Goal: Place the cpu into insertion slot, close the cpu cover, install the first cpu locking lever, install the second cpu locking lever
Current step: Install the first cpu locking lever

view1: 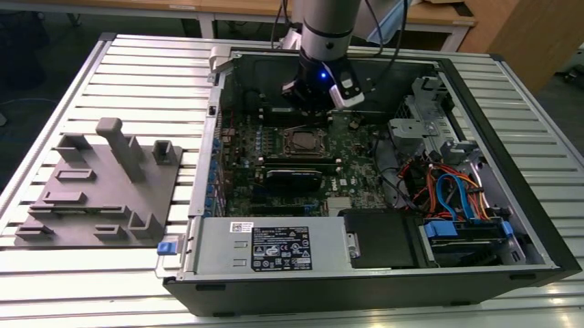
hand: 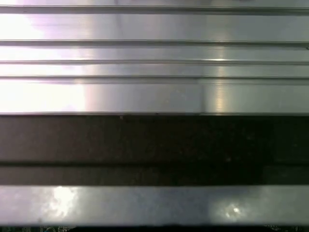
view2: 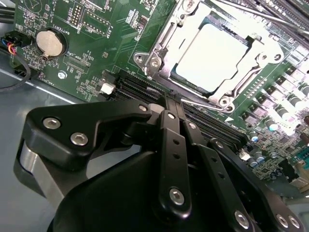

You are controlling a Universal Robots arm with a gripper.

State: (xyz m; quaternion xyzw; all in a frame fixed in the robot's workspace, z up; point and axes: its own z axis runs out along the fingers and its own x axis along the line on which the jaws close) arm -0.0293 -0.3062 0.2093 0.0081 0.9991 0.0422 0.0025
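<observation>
Slatted table [hand: 154,92] shows in first wrist view, cpu [view2: 212,58] in second wrist view.

The ribbed metal worktop [view1: 82,273] carries an open computer case [view1: 365,290] and, to the exterior view's left of it, a grey fixture plate [view1: 87,220] (with upright holders).

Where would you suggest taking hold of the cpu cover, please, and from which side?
Probably its outer edge, from above: the cpu cover lies flat as a thin frame around the cpu, so only that rim offers a lip.
</observation>
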